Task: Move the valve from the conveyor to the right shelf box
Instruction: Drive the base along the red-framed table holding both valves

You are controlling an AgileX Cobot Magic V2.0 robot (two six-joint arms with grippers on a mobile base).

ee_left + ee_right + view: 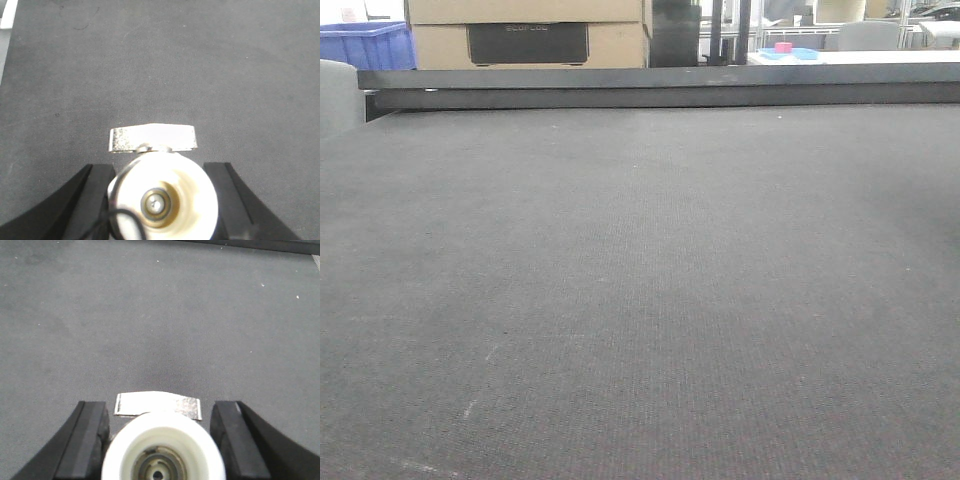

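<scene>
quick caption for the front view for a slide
Dark grey conveyor belt runs to its black rail, cardboard boxes and a blue bin behind.

A dark grey woven conveyor fills most of the frame, bounded by a black rail running across the top. Behind the rail, a blue crate sits upper left beside a cardboard box. A small pink object shows upper right.

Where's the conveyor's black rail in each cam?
Exterior front: the black rail spans the full width near the top, at the far edge of the belt.
Left wrist: not in it, mostly belt.
Right wrist: a dark strip at the top edge, right of centre, likely the same rail.
Shared landmark: the dark grey woven belt fills all three views.
</scene>
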